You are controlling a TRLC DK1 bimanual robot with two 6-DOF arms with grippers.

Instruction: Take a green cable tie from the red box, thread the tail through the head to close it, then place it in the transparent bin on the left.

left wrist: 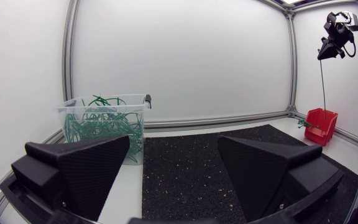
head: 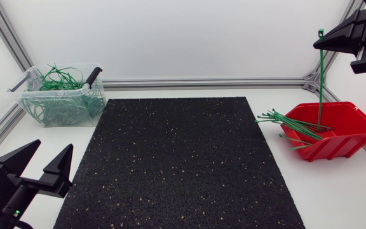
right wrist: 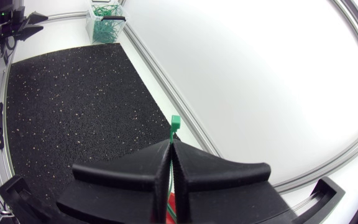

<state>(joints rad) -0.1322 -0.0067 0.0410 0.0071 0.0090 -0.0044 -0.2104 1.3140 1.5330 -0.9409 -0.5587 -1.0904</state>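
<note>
While right claw (right wrist: 171, 149) pinches green cable tie (head: 321, 83) above red box (head: 347, 144), left claw (head: 55, 145) gapes empty.

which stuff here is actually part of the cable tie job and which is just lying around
Job in hand:
green cable tie, pinched in the right gripper, hanging down into the red box
spare ties in that box
transparent bin, holding looped ties
left gripper, open and empty

Lying about:
black mat
</note>
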